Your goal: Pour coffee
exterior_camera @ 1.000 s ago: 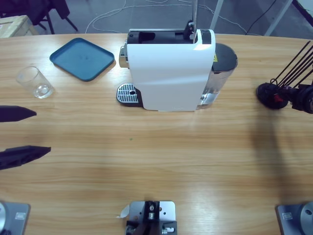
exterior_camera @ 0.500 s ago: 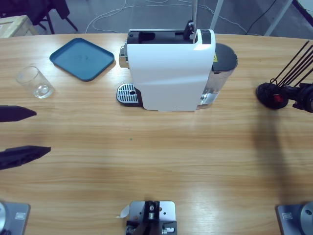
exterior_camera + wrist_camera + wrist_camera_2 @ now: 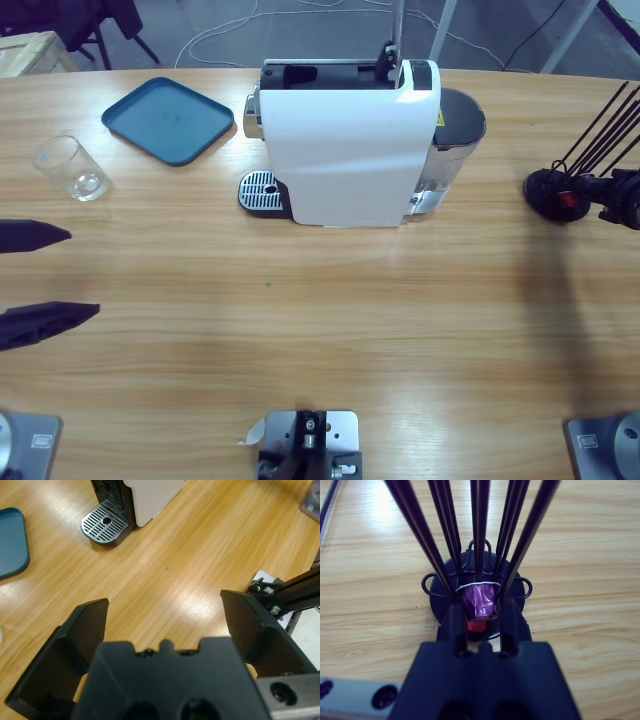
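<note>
**Left tool edges back, right tool sits at the capsule rack**

Slipping a touch toward the left edge since a second ago, the left tool (image 3: 40, 275) has its two black jaws showing a little less in the high view; everything else holds its place.

Biggest thing out there is the wooden surface (image 3: 330, 330), and standing on its far side is the white coffee machine (image 3: 345, 145), lid up at the top, grey water tank (image 3: 455, 135) tucked against its right side. At the machine's left foot lies the round metal drip grate (image 3: 262, 190), nothing standing on it. Further left rests the blue tray (image 3: 168, 120), bare, and just beyond it toward the left edge stands the clear glass (image 3: 70, 168), upright and apart from the tray.

Over at the right edge we have the black wire capsule rack (image 3: 560, 192), rods fanning up and out. The right wrist view looks straight into it: a purple capsule (image 3: 480, 600) sits low between the rods, a red one just beneath it. The right tool (image 3: 482, 622) has its jaws drawn close, narrow gap, right at the purple capsule's base — whether they actually pinch it, I cannot tell.

The left tool is spread wide over bare wood, holding nothing, well short of the grate.
</note>
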`<state>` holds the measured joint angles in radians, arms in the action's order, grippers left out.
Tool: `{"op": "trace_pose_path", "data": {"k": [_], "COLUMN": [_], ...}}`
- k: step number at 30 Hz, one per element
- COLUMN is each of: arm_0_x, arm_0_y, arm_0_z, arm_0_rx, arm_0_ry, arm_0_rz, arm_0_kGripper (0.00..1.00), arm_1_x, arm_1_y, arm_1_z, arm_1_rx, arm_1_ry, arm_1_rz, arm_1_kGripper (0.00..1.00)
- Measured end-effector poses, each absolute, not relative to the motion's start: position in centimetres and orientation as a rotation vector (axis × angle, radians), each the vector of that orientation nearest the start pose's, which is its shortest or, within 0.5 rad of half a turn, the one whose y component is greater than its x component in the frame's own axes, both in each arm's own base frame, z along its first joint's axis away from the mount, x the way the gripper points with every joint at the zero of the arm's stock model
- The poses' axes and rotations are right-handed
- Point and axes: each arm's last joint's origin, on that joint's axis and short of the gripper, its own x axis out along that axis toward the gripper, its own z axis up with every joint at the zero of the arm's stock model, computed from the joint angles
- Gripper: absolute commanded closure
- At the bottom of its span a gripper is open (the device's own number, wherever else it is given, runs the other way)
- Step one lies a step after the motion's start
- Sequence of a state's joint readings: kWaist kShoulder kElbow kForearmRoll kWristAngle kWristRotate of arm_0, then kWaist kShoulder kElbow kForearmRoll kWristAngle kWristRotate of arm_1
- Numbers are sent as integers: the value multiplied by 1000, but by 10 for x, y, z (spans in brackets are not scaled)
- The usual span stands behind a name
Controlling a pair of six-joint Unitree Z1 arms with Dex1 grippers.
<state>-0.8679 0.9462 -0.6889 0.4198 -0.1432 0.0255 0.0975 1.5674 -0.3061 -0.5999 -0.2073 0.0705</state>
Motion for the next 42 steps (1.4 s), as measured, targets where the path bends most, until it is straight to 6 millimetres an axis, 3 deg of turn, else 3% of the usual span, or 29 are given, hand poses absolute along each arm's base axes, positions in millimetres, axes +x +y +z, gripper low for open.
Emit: {"op": "trace_pose_path", "data": {"k": [8,21,25,32,33,34,38,40,42], "arm_0_x": [66,64,64,62,62,61,59,59,59], "arm_0_y": [-89,-87,-86,-84,-84,-83,-81,-80,-80], "arm_0_z": [307,301,301,303,303,304,305,305,305], "arm_0_rx": [273,263,262,256,254,252,247,246,246], "arm_0_ry": [648,631,628,614,609,603,589,586,586], "arm_0_rz": [-980,-981,-981,-982,-983,-983,-985,-985,-985], "arm_0_kGripper": [36,36,36,36,36,36,36,36,36], "arm_1_x": [211,200,190,172,170,168,160,160,161], "arm_1_y": [10,9,8,6,6,5,5,5,6], "arm_1_z": [194,257,280,302,304,307,310,303,283], "arm_1_rx": [-30,-12,-5,-3,-3,-4,-6,1,9], "arm_1_ry": [631,521,477,448,445,441,443,472,541], "arm_1_rz": [-128,-126,-125,-133,-137,-141,-149,-148,-142], "arm_1_kGripper": [1000,1000,1000,1000,930,720,350,290,292]}}
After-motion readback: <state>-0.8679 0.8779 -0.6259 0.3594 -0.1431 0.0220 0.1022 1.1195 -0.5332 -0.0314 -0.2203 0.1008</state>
